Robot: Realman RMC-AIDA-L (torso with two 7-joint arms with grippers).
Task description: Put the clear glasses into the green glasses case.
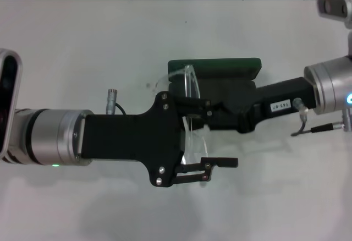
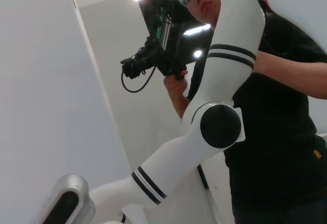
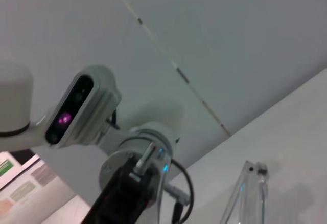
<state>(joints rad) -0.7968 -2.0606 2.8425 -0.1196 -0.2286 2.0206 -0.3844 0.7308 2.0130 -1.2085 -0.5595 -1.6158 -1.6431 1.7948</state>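
The green glasses case (image 1: 220,65) lies at the table's middle back, with its green lid showing on the far side and dark below it. The clear glasses (image 1: 192,133) stretch from the case's left end towards me; one clear end (image 3: 249,193) shows in the right wrist view. My left gripper (image 1: 212,136) reaches in from the left. It is open, with one finger (image 1: 204,108) near the case and the other (image 1: 220,162) nearer me, and the glasses run between them. My right gripper (image 1: 225,114) reaches in from the right over the case's near side, its tip hidden behind the left fingers.
The white table (image 1: 110,43) spreads all around. A small grey plug and cable (image 1: 113,94) hang off the left wrist. The left wrist view points away from the table at a white robot arm (image 2: 204,132) and a person (image 2: 276,101).
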